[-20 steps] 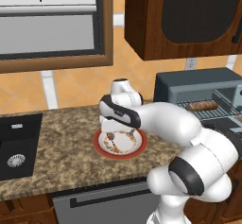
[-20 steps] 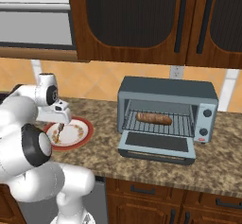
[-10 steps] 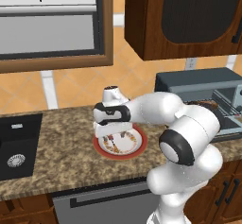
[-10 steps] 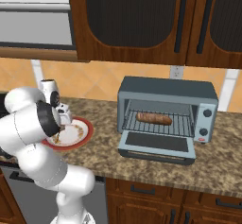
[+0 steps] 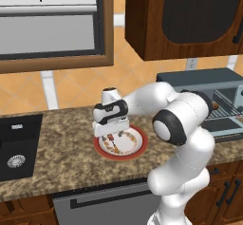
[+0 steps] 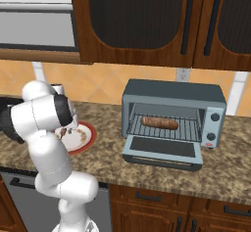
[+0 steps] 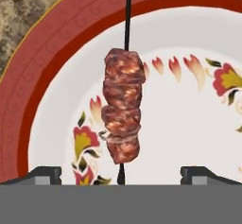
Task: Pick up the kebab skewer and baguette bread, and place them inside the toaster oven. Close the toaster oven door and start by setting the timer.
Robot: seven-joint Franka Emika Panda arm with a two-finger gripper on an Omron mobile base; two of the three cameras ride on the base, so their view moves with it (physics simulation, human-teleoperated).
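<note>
We've lowered the hand [image 5: 112, 135] close over the plate [image 5: 137, 148], fingers wide, straddling the kebab skewer [image 7: 123, 106].

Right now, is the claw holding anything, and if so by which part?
Nothing is held. The claw is open just above the kebab skewer, which lies on the plate between the fingertips.

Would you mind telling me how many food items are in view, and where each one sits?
2. The kebab skewer lies on the red-rimmed plate, under the open gripper. The baguette bread rests on the rack inside the toaster oven.
</note>
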